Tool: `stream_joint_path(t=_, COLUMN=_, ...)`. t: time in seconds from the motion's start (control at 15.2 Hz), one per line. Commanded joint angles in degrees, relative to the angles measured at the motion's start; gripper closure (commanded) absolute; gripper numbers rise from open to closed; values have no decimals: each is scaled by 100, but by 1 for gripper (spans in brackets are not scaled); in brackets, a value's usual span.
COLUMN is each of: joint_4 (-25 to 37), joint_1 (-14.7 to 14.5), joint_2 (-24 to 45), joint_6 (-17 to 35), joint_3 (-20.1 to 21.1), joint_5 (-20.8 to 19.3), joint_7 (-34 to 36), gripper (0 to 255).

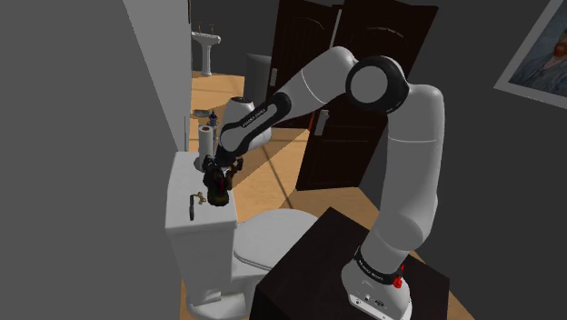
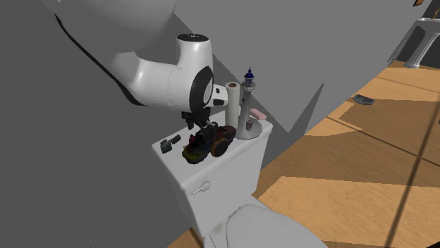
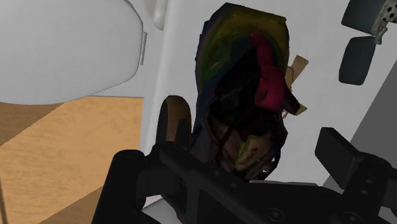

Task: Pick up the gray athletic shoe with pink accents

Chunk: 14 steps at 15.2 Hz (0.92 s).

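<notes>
A dark shoe (image 3: 238,95) with a pink patch and greenish tints lies on the white toilet tank lid (image 3: 175,57). It also appears in the shoulder view as the shoe (image 1: 216,194) and in the second exterior view as the shoe (image 2: 196,149). My gripper (image 3: 254,137) has come down over it from above, with its fingers standing apart on either side. One finger (image 3: 173,124) is against the shoe's side, and the other finger (image 3: 340,153) stands a little off it. The gripper (image 1: 218,175) sits low over the lid, as the gripper (image 2: 206,132) also shows.
On the tank lid (image 2: 243,151) stand a paper roll (image 2: 231,104), a small lighthouse-like figure (image 2: 248,79) and a pink bar (image 2: 258,113). A small dark object (image 2: 167,146) lies on the shoe's other side. The toilet bowl (image 1: 273,238) is below, with a grey wall close behind.
</notes>
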<state>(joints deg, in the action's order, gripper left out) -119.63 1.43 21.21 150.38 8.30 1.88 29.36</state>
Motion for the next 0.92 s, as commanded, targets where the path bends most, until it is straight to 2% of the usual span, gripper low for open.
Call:
stream_joint_path(t=0.0, joint_4=4, joint_1=-17, joint_2=126, joint_6=126, joint_3=-12, joint_5=-19, joint_7=14, gripper=0)
stream_joint_path(t=0.26, joint_4=2, joint_1=-30, joint_2=282, joint_6=283, joint_3=-27, joint_5=-38, joint_7=18, gripper=0)
stream_joint_path(t=0.33, joint_4=-2, joint_1=-29, joint_2=277, joint_6=283, joint_3=-26, joint_5=-37, joint_7=18, gripper=255)
stream_joint_path(t=0.86, joint_4=-6, joint_1=-29, joint_2=274, joint_6=284, joint_3=-26, joint_5=-36, joint_7=17, gripper=255)
